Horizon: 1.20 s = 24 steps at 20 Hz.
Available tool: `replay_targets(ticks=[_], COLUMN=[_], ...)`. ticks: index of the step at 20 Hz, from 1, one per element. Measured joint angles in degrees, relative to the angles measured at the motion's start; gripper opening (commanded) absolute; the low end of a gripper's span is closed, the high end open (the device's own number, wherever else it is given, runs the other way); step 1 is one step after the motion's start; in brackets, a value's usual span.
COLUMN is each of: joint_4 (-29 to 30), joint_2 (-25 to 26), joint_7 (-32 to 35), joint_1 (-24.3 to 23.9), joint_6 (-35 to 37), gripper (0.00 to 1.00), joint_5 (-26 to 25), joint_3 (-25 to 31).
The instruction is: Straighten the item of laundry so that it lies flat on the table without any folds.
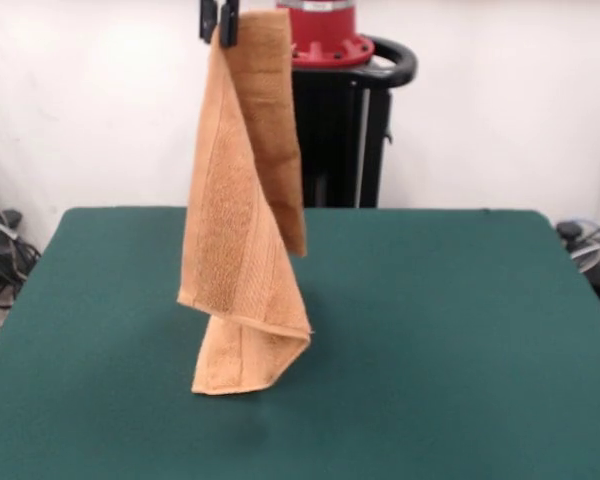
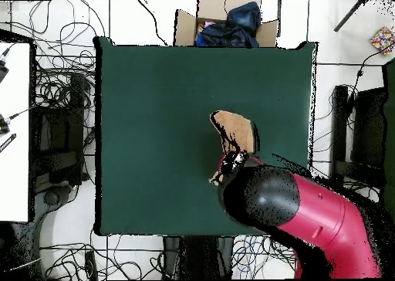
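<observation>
Low in the middle-left of the front view, the bottom of the towel (image 1: 242,260) rests folded on the green table (image 1: 440,330). The rest hangs straight up. At the top edge, my gripper (image 1: 220,22) is pinched tight on its top corner.

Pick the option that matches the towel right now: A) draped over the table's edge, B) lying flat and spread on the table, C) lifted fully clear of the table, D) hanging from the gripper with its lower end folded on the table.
D: the gripper pinches the towel at its top, and its folded lower end rests on the table.
</observation>
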Motion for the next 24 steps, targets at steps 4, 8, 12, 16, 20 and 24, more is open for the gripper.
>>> replay_targets(ticks=[4,8,12,16,20,24], joint_4=[0.0,0.19,1.61,3.31,4.54,5.3], joint_2=[1.72,2.71,2.89,2.56,2.33,2.37], joint_7=[0.0,0.0,0.0,0.0,0.0,0.0], joint_1=[-1.46,-2.59,-3.92,-4.1,-4.03,-3.59], joint_6=[0.0,-0.39,-1.49,-1.81,-1.81,-1.81], gripper=[0.0,0.0,0.0,0.0,0.0,0.0], joint_5=[-1.84,-2.64,-2.67,-2.71,-2.78,-2.81], joint_3=[2.12,3.91,5.99,7.22,8.34,8.98])
